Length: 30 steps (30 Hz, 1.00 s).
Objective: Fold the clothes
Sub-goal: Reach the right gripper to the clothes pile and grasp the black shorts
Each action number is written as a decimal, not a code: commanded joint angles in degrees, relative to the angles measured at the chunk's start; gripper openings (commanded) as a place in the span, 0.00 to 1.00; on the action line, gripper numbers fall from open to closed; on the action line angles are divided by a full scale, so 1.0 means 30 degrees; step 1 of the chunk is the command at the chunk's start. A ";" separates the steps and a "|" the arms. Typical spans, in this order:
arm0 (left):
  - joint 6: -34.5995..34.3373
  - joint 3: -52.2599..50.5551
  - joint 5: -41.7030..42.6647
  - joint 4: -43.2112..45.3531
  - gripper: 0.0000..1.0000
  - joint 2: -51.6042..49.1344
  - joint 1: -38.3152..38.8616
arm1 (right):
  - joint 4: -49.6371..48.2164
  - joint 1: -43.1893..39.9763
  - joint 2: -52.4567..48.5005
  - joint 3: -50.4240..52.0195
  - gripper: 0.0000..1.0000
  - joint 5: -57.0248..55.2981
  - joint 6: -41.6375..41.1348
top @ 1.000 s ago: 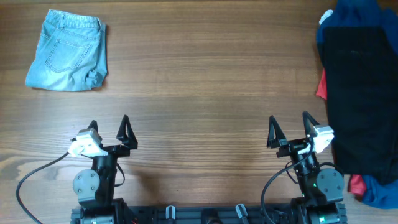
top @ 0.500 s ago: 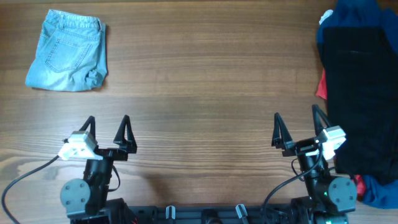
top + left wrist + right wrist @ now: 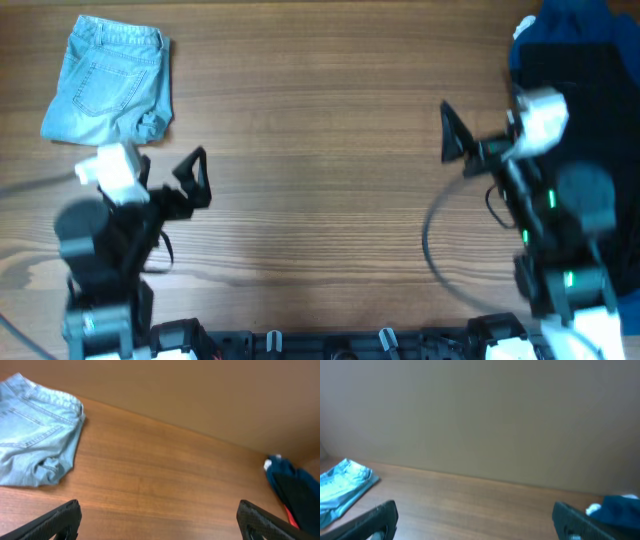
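Left gripper spread wide, nothing between the fingers. Right gripper just the same, wide and empty. Out at the right edge of the table lie the black shorts, plain and dark, on top of blue cloth, partly hidden by my right arm. Denim shorts sit far left.

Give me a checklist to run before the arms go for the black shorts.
1. Left gripper open, empty: ok.
2. Right gripper open, empty: ok.
3. Black shorts in sight at the table's right edge: ok.
4. Black shorts clear of other clothes: not ok, blue cloth sits against them.
5. Black shorts lying flat: cannot tell, right arm covers part.
6. Denim shorts out of the way, far left: ok.
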<state>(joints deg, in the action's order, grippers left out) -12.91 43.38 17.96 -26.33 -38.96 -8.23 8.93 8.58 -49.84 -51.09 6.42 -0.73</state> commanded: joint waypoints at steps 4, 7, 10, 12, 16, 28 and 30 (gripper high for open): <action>0.1224 0.4918 0.0525 -0.2361 1.00 -0.6739 0.0080 | 0.7140 0.0022 -0.8786 -0.9639 1.00 0.0153 0.0175; 0.1173 0.5180 0.0962 -0.2382 1.00 -0.8998 0.0080 | 0.9355 0.0022 -1.2437 -1.2954 1.00 0.0153 0.0255; 0.1173 0.5180 0.1158 -0.2426 1.00 -1.0579 0.0080 | 0.8466 0.0022 -1.3894 -1.3216 1.00 0.0153 0.0627; 0.1173 0.5173 0.2091 -0.1953 1.00 -1.1635 0.0080 | 0.7927 0.0015 -1.4717 -1.3216 1.00 0.0131 0.2266; 0.1173 0.5173 0.3228 -0.0889 1.00 -1.2837 0.0095 | 0.7133 -0.0823 -1.5868 -1.3216 0.99 -0.2623 0.1763; 0.2164 0.5173 -0.1282 -0.0058 1.00 -1.3063 0.5464 | 0.6958 -0.7031 -2.1799 -1.3194 0.86 -0.5195 -0.1166; 0.2157 0.5173 -0.2033 0.0138 0.99 -1.3063 0.6266 | 0.6878 -0.7424 -2.2280 -1.3180 0.84 -0.5217 -0.0721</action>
<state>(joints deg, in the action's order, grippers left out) -7.53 57.84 18.59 -26.79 -78.11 6.92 29.76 -12.21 -114.32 -89.62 -8.03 -2.81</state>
